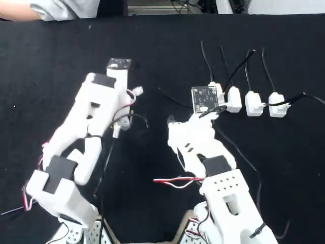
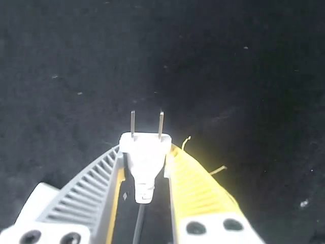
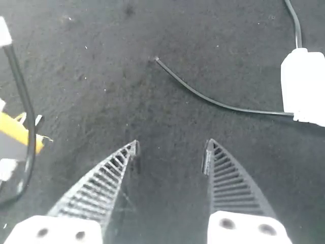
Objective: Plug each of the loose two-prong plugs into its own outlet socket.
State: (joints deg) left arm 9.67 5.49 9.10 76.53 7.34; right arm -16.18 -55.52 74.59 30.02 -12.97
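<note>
Left wrist view: the left gripper [image 2: 145, 152] is clamped on a white plug [image 2: 145, 165], its fingers pressing the body's flat sides. Both prongs are bare and point ahead over the black table [image 2: 244, 76]. In the high view that arm sits well apart from the row of sockets [image 1: 252, 103] on the table's right side. The right gripper [image 3: 171, 147] hangs near them, fingers spread and nothing between them. The plug looks light and rigid, and its smooth plastic could twist in the grip. The thin prongs would likely bend if pushed in off line, and the limp cord [image 2: 138, 223] should drag little. The body's sides, behind the prongs, seem the best hold. No writing can be read on plug or sockets.
</note>
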